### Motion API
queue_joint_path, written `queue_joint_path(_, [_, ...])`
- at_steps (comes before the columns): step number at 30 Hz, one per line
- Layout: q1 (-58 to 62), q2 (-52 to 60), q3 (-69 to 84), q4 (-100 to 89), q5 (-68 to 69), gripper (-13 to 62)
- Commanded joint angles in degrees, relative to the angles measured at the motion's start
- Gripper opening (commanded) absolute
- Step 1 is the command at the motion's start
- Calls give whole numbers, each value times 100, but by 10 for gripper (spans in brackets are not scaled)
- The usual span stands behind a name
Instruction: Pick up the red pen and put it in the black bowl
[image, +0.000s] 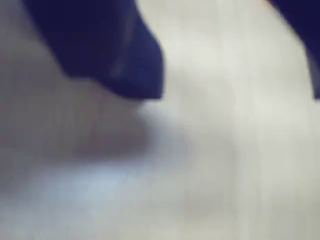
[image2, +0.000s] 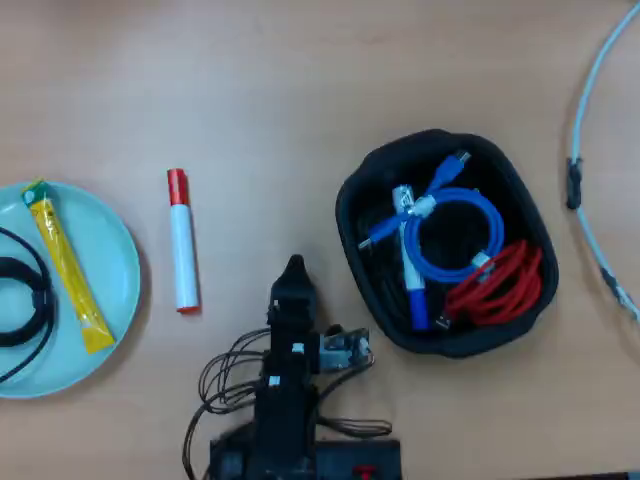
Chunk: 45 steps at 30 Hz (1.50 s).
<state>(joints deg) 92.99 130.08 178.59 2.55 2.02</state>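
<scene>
The red pen (image2: 182, 241), a thick marker with a white barrel and a red cap, lies on the wooden table with its cap pointing to the far side in the overhead view. The black bowl (image2: 520, 190) stands to the right and holds blue and red cables. My gripper (image2: 293, 268) is low over the table between pen and bowl, apart from both. In the blurred wrist view my gripper (image: 235, 85) shows as two dark blue jaws standing apart over bare table, with nothing between them. Neither pen nor bowl shows in the wrist view.
A light teal plate (image2: 110, 250) at the left edge holds a yellow sachet (image2: 66, 265) and a black cable. A pale cable (image2: 585, 160) curves along the right edge. The arm's base and wires (image2: 290, 420) are at the near edge.
</scene>
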Motion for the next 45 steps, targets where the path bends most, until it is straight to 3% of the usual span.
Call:
queue_joint_path(1, [-35, 562, 220, 387, 44, 315])
queue_joint_path(14, [193, 571, -703, 773, 18, 315])
queue_joint_path(19, [105, 483, -3155, 2936, 35, 315])
queue_joint_path(26, [44, -1538, -6108, 5818, 633, 315])
queue_joint_path(37, [-132, -2593, -9035, 7295, 1195, 316])
queue_joint_path(45, [-1063, -4729, -11188, 8429, -1310, 318])
